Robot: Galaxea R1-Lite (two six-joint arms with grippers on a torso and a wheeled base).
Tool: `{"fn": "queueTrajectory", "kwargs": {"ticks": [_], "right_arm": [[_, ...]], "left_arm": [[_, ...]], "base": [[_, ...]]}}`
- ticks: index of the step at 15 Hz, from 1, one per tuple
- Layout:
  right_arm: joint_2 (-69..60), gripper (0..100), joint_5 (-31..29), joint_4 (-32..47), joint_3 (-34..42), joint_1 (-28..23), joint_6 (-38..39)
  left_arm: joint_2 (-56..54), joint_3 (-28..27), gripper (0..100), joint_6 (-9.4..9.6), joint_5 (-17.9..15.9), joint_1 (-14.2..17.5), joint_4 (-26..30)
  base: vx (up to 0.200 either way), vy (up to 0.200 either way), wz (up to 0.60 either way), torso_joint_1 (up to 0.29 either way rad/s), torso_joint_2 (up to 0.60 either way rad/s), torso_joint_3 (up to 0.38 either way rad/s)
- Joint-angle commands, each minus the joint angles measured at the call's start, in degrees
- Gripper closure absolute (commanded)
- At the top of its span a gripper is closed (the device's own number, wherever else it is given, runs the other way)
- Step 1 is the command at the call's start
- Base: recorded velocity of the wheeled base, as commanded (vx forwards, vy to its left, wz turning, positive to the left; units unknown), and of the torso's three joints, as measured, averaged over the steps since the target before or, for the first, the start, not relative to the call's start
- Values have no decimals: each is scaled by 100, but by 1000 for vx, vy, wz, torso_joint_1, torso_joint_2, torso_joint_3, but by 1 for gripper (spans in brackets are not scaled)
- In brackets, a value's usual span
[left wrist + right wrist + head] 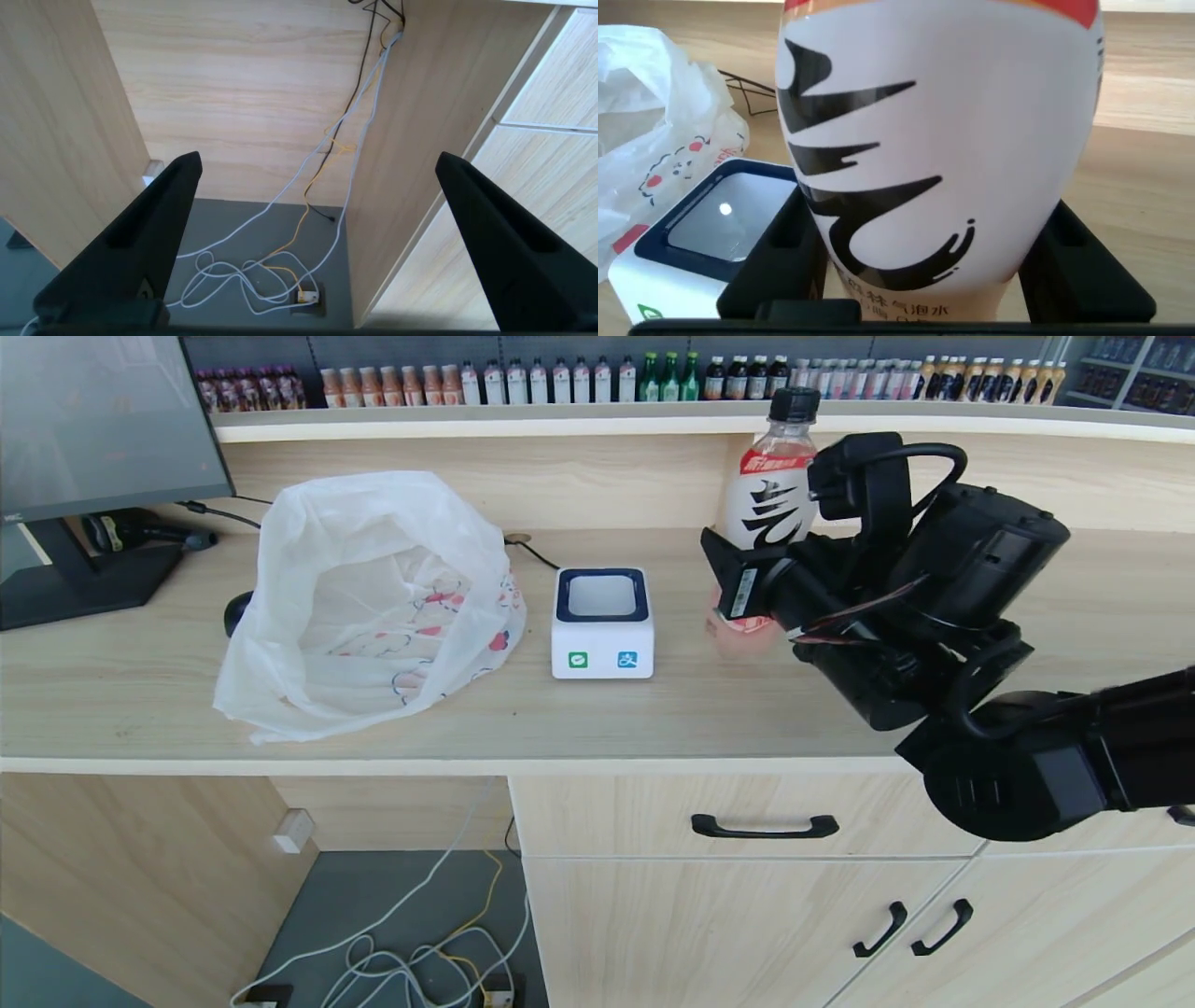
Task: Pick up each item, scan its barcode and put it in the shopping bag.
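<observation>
A drink bottle (771, 490) with a white and red label and a black cap stands upright at the counter's right side. My right gripper (742, 593) is shut on its lower body; in the right wrist view the bottle (938, 159) sits between the two black fingers (780, 257). The white barcode scanner (602, 623) with a dark blue rim sits mid-counter, just left of the bottle, and shows again as the scanner (701, 238) in the right wrist view. The white shopping bag (369, 602) stands open to the left. My left gripper (313, 243) hangs open below counter level, facing the floor cables.
A monitor (98, 420) on a black stand occupies the counter's far left. A raised shelf edge (653, 425) runs behind the counter, with rows of bottles beyond. Drawers with black handles (764, 825) are below. Cables (280, 271) lie on the floor under the counter.
</observation>
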Motion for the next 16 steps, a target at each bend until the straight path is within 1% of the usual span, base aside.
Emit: {"fn": "queueTrajectory", "kwargs": {"ticks": [1, 3, 5, 8, 11, 14, 16], "right_arm": [[-636, 100, -111, -22, 520, 259, -19], [-1032, 100, -568, -22, 933, 523, -28], [-1392, 100, -806, -22, 1452, 637, -90], [-2104, 100, -841, -136, 2322, 646, -433], [-2710, 100, -832, -163, 2919, 690, -600], [-3220, 100, -832, -154, 3253, 708, -942], [-3572, 100, -841, -154, 3772, 725, -1048]], "left_arm": [[-2, 0, 0, 2, 1, 0, -2], [-2, 0, 0, 2, 1, 0, -2], [-2, 0, 0, 2, 1, 0, -2], [-2, 0, 0, 2, 1, 0, -2], [-2, 0, 0, 2, 1, 0, -2], [-2, 0, 0, 2, 1, 0, -2], [-2, 0, 0, 2, 1, 0, -2]], "base": [[0, 0, 0, 0, 0, 0], [0, 0, 0, 0, 0, 0], [0, 0, 0, 0, 0, 0], [0, 0, 0, 0, 0, 0], [0, 0, 0, 0, 0, 0], [0, 0, 0, 0, 0, 0], [0, 0, 0, 0, 0, 0]]}}
